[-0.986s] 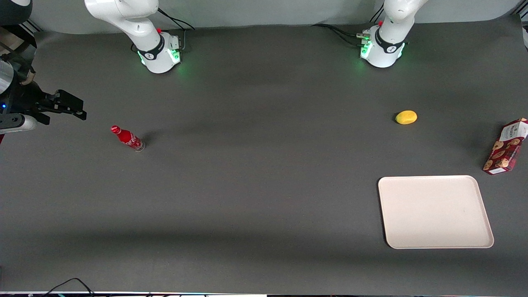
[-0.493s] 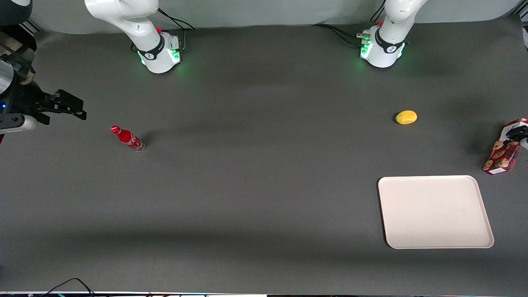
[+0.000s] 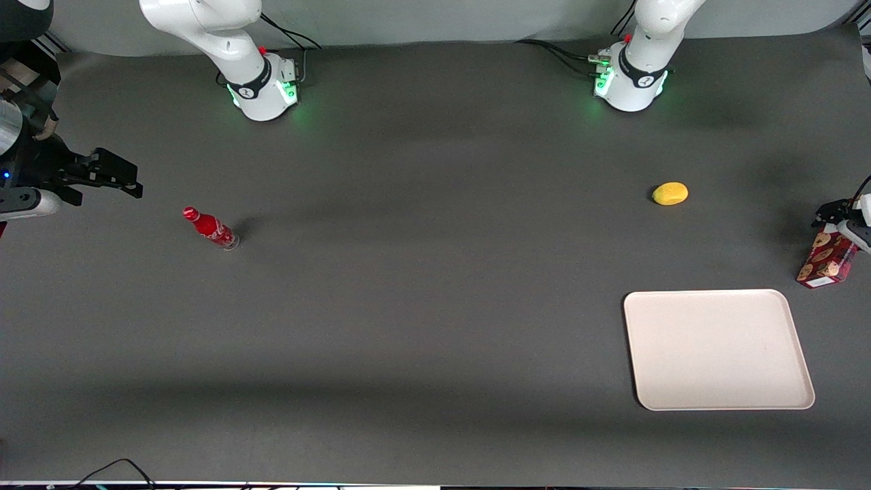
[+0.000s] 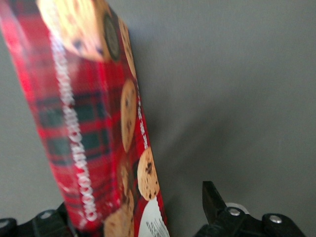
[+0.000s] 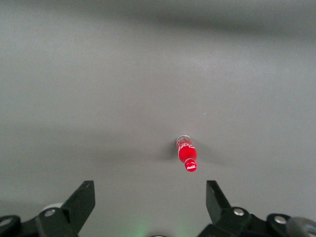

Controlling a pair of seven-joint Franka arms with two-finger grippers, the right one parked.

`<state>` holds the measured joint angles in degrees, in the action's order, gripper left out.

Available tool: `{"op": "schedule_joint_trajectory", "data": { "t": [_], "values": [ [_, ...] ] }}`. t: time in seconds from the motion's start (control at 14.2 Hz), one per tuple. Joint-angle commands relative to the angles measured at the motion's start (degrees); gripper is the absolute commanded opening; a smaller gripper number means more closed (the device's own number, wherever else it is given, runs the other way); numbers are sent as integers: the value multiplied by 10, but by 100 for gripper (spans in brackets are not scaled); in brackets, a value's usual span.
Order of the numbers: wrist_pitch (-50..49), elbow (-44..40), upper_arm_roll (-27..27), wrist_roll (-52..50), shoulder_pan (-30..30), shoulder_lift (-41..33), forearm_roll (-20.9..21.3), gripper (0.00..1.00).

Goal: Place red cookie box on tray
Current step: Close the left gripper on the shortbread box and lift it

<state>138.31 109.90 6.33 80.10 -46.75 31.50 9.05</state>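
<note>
The red cookie box (image 3: 825,260) stands tilted on the dark table at the working arm's end, a little farther from the front camera than the tray (image 3: 718,350). My left gripper (image 3: 837,217) is at the box's upper end and covers its white label in the front view. In the left wrist view the tartan box (image 4: 94,123) lies toward one finger of the open gripper (image 4: 136,207). One black finger (image 4: 212,198) stands apart from the box's side with bare table between them. The other finger is partly hidden by the box. The cream-white tray holds nothing.
A yellow fruit (image 3: 670,193) lies on the table between the working arm's base (image 3: 629,82) and the tray. A small red bottle (image 3: 209,228) stands toward the parked arm's end, also seen as the bottle (image 5: 187,154) in the right wrist view.
My left gripper has come into the front view from the table's edge and moved over the box's upper end. The box, tray, fruit and bottle have not moved.
</note>
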Motion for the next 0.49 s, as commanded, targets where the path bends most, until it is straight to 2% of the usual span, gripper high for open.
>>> {"op": "schedule_joint_trajectory", "data": {
  "t": [0.0,0.07,0.14,0.21,0.42],
  "values": [
    [24,25,-8,18,-2,-16,7,94],
    [22,25,-8,9,-1,-16,7,77],
    [24,24,-8,9,0,-14,7,32],
    [22,23,-7,9,-1,-16,6,0],
    [14,22,-7,2,-1,-19,2,0]
  ]
}}
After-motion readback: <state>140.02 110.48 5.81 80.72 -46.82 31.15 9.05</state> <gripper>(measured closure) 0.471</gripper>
